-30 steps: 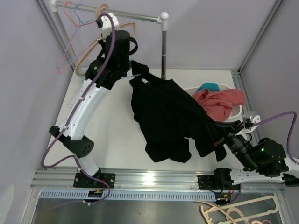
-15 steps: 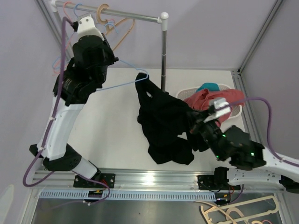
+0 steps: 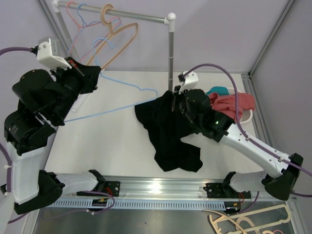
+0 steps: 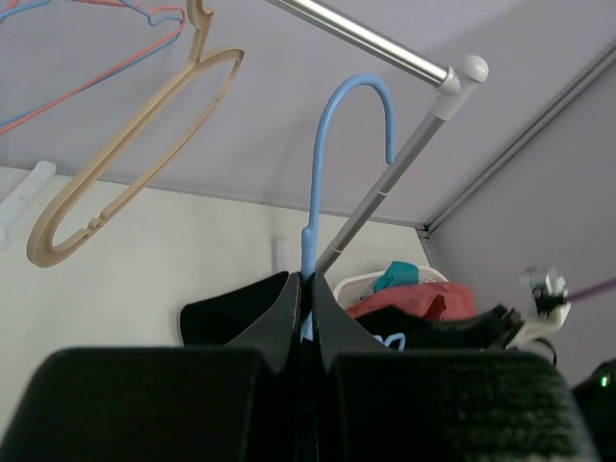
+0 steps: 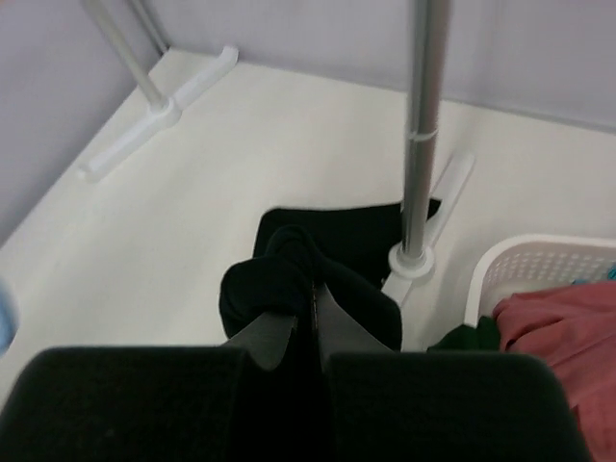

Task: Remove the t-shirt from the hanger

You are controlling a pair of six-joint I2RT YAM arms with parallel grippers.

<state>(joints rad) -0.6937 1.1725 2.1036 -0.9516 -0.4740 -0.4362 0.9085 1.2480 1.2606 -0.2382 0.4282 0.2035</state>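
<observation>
The white basket (image 3: 248, 115) on the right held a red garment (image 3: 233, 104) and a teal garment (image 3: 217, 90). Beside it the black t-shirt (image 3: 170, 139) trailed onto the table (image 3: 112, 136). Its top fold was pinched in the right gripper (image 5: 313, 306), a grip that wrist's view and the top view showed. The left gripper (image 4: 306, 308) was pressed tight on the blue hanger (image 4: 314, 173), its hook clearest from the left wrist.

A steel clothes rail (image 3: 136, 17) on an upright post (image 3: 170, 53) stands at the far side of the white counter (image 3: 112, 141). A tan hanger (image 4: 123, 141) hangs from the rail. Right of the post, a white basket (image 3: 248, 115) holds a red garment (image 3: 231, 105) and a teal one (image 3: 217, 91). More tan hangers (image 3: 253, 222) lie below the counter's near edge.
</observation>
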